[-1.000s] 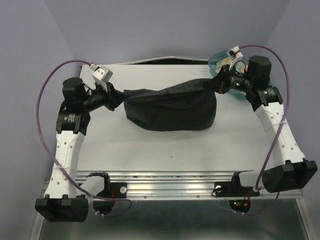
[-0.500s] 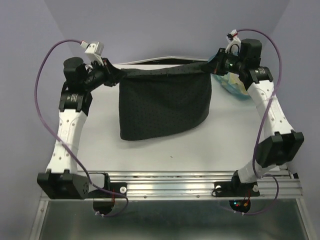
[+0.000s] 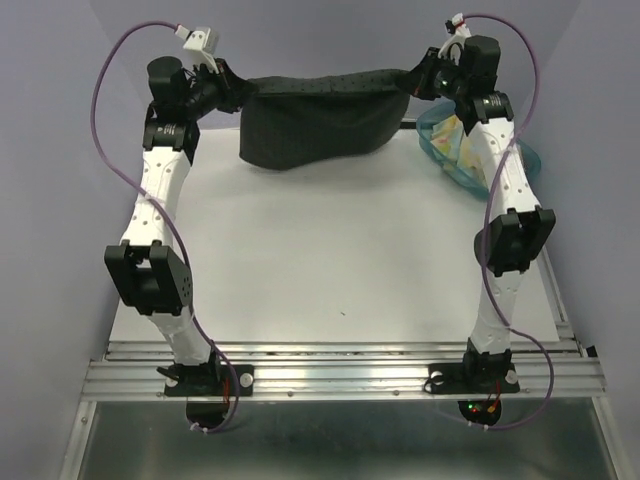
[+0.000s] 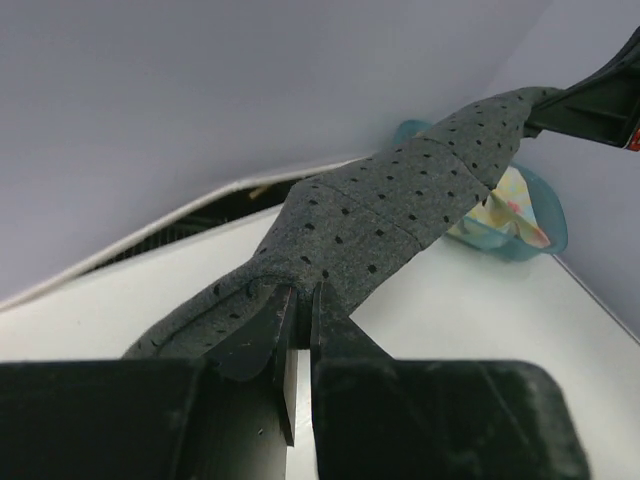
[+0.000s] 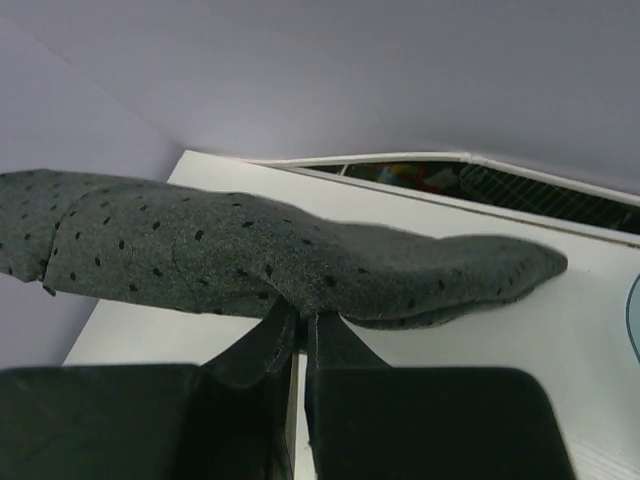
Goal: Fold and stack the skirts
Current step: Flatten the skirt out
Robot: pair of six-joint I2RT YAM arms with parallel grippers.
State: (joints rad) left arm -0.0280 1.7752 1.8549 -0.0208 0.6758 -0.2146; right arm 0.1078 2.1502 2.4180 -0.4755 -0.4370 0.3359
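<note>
White counter [image 3: 330, 260] fills the scene, closed in by pale lilac walls [image 3: 320, 30] at the back and on both sides; along its near edge runs a ribbed metal rail [image 3: 340, 362], and both arm bases are bolted to it. From there the left arm [image 3: 160, 200] and the right arm [image 3: 505, 200] rise steeply and stretch out toward the far edge; the middle of the counter between them shows as plain white.

At the far end the dark skirt [image 3: 320, 115] is strung between the two hands, spread sideways across the back of the counter; it is a charcoal knit speckled with small black dots. The left hand [image 3: 238, 94] is pinched tight on its left corner, the fingers all but meeting with cloth between them in the left wrist view; the right hand [image 3: 413, 82] is clamped the same way on the right corner, its fingers nearly together on a fold of the knit. The top edge runs almost level from hand to hand with a slight sag; the rest hangs below in a rounded belly, deeper toward the left; whether the lowest hem brushes the counter cannot be told.

Just beside the right arm, a translucent teal bin [image 3: 530, 160] sits at the far right corner of the counter; the floral skirt [image 3: 455, 143] lies crumpled inside it, pale yellow with touches of pink and green. Beyond the skirt a dark gap [image 5: 520, 190] runs between the counter's back edge and the wall.
</note>
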